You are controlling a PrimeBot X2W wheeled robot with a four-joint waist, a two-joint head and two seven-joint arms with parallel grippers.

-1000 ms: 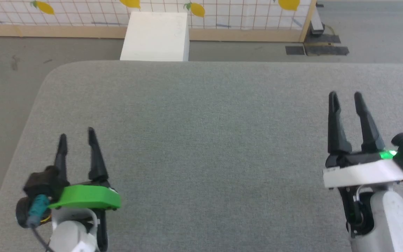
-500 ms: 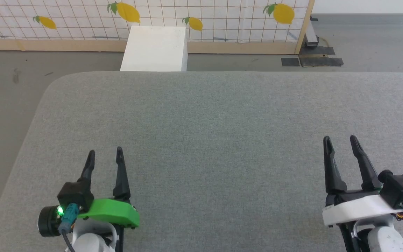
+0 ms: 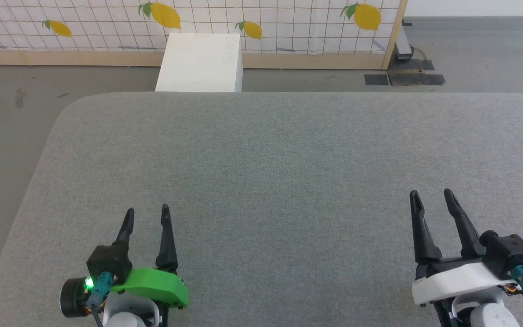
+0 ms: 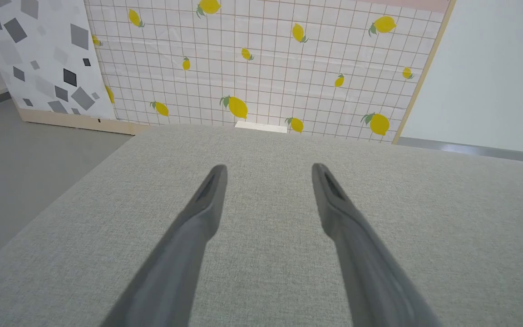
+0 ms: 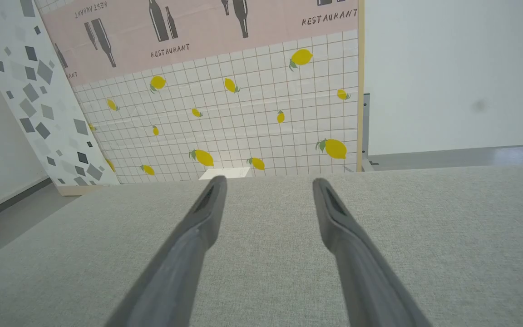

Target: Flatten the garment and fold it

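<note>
The blue shorts are out of view. My left gripper (image 3: 147, 211) hovers over the grey fabric table (image 3: 270, 172) at the lower left, open, with nothing between its fingers. At the lower right my right gripper (image 3: 430, 196) is open too and holds nothing. In the left wrist view the left gripper (image 4: 268, 170) points across bare grey cloth (image 4: 266, 145) toward the far edge. The right wrist view shows the right gripper (image 5: 268, 184) doing the same over the table (image 5: 447, 218).
A white box (image 3: 200, 63) stands on the floor just beyond the table's far edge. Behind it runs a lemon-patterned tiled panel (image 3: 261, 20) with a wooden base. The table's rounded far left corner (image 3: 68, 106) drops to grey floor. Dark floor plates (image 3: 404, 79) lie at the back right.
Both grippers have drawn back toward the near edge of the table, still open. The camera tilted up between the earliest frame and the later ones.
</note>
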